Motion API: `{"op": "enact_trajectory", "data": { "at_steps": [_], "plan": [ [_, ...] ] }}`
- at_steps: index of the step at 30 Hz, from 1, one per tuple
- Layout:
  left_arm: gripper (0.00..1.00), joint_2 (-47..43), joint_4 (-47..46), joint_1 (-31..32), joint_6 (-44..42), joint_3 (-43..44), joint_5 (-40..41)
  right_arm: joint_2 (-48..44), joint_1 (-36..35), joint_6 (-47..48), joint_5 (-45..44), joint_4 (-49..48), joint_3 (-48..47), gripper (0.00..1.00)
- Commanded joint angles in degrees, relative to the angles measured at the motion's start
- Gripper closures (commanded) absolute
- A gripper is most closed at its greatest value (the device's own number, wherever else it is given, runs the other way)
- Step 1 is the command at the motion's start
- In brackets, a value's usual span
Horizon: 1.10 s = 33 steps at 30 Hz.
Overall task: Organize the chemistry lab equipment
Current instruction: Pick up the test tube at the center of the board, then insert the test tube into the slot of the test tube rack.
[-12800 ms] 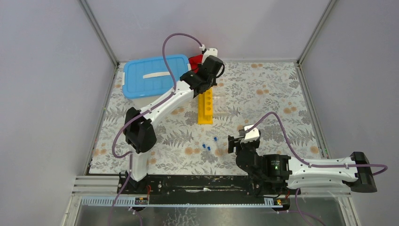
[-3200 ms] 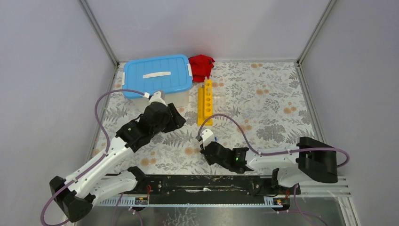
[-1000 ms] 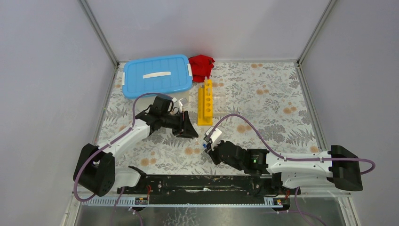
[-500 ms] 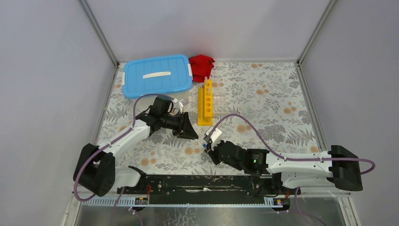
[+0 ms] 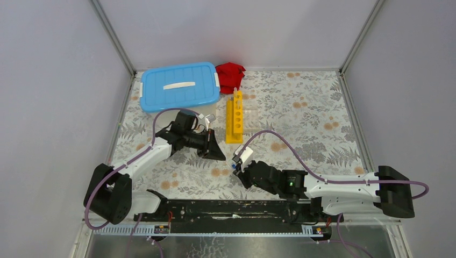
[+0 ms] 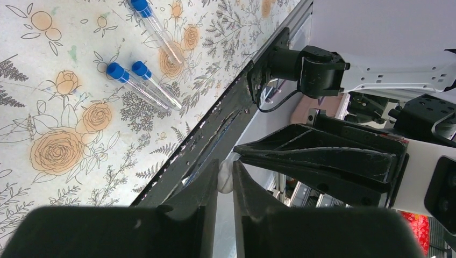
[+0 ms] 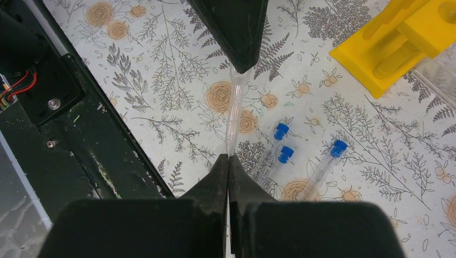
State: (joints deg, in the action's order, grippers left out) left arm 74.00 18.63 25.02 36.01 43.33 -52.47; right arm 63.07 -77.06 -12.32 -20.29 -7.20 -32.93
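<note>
Since the earliest view, my left arm had come away from the far end of the yellow rack [image 5: 234, 121] and folded low, and over the last half second its jaws had drawn in. My left gripper [image 5: 219, 155] sat on the near side of the rack, off its near end, pointing at my right gripper [image 5: 236, 167], which lay nearer still to my bases.

A clear tube [image 7: 234, 107] spanned the gap between them. My right jaws were pressed together on one end of it (whether it wore a cap there, I could not tell). My left jaws had narrowed to a slit, and the other end of the tube showed pale between the fingers [image 6: 207, 185], pinched there as far as I could see.

Three blue-capped tubes [image 7: 280, 131] lay loose on the flowered table [image 5: 301, 118], on the near side of the rack and just beside the held one, two of them side by side. A white tub with a blue lid [image 5: 180, 86] stood left of the rack's far end, lid on. A red cloth [image 5: 229, 75] lay just beyond that far end.
</note>
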Motion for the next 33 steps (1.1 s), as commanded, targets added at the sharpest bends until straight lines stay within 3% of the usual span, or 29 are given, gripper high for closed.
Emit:
{"op": "enact_trajectory", "data": {
  "at_steps": [1, 3, 7, 11, 14, 23, 33],
  "plan": [
    [0.81, -0.32, -3.71, -0.32, -0.43, -0.07, -0.71, -0.57, -0.55, 0.62, 0.08, -3.1, -2.14, 1.0],
    [0.82, -0.71, -4.03, -0.32, -0.08, 0.19, 0.05, -0.94, -0.55, 0.54, -0.16, -3.04, -1.98, 0.98],
    [0.83, -1.82, -3.44, -0.32, 0.02, 1.38, 2.84, -1.51, -0.57, 0.28, -0.7, -2.82, -1.63, 0.81],
    [0.84, -3.19, -3.0, -0.36, 0.56, 2.87, 6.08, -2.22, -0.53, 0.11, -1.72, -2.81, -1.1, 0.51],
    [0.84, -4.59, -2.29, -0.33, 0.9, 4.6, 9.06, -3.19, -0.51, -0.07, -3.2, -2.73, -0.64, 0.37],
    [0.84, -6.33, 1.8, 0.82, 0.49, 15.31, 22.86, -9.16, -0.51, -1.87, -14.04, -1.52, 1.14, 0.33],
    [0.84, -0.86, 4.81, 13.89, -4.7, 28.48, 51.87, -13.4, -0.55, -4.86, -37.18, 4.31, 2.06, 0.38]
  ]
}}
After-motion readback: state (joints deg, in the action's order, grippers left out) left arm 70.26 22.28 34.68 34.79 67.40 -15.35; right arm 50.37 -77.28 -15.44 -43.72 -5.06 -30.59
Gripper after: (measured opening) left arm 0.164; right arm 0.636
